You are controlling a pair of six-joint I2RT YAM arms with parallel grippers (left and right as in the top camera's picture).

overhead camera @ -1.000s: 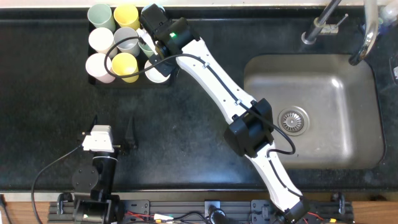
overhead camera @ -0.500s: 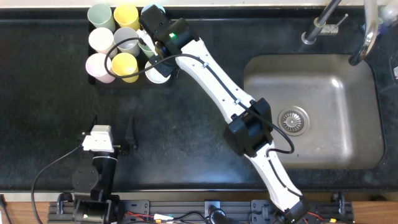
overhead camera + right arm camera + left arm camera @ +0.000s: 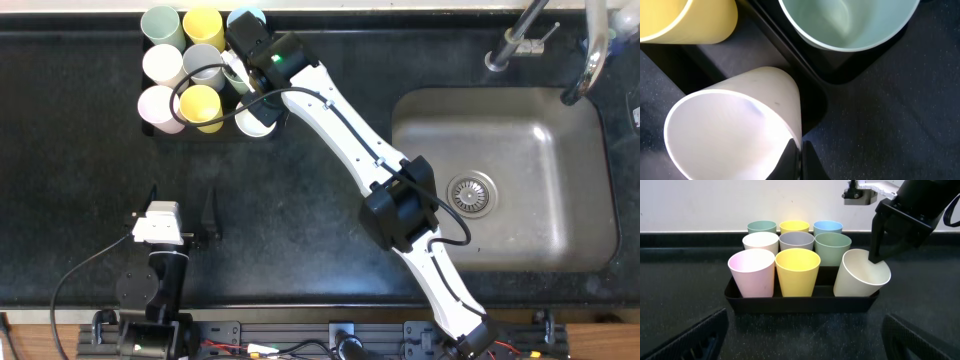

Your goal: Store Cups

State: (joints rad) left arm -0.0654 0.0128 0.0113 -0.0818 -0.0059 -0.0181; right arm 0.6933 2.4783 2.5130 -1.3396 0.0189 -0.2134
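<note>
With 8 cups (image 3: 797, 272) upright in the tray (image 3: 790, 302), the right gripper (image 3: 879, 255), jaws pinching the rim of the cream cup (image 3: 855, 280), holds this 9th tilted in the last corner slot; next it likely needs righting and release, the left gripper (image 3: 182, 208) idle, jaws wide, on the bench (image 3: 80, 170).

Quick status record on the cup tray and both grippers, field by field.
tray: black, on the dark counter, three rows of three slots
upright cups: eight, seated
tilted cup: cream-white, front corner slot, leaning outward, not seated upright
right gripper: shut on the tilted cup's rim
left gripper: open, over the counter, apart from the tray
</note>
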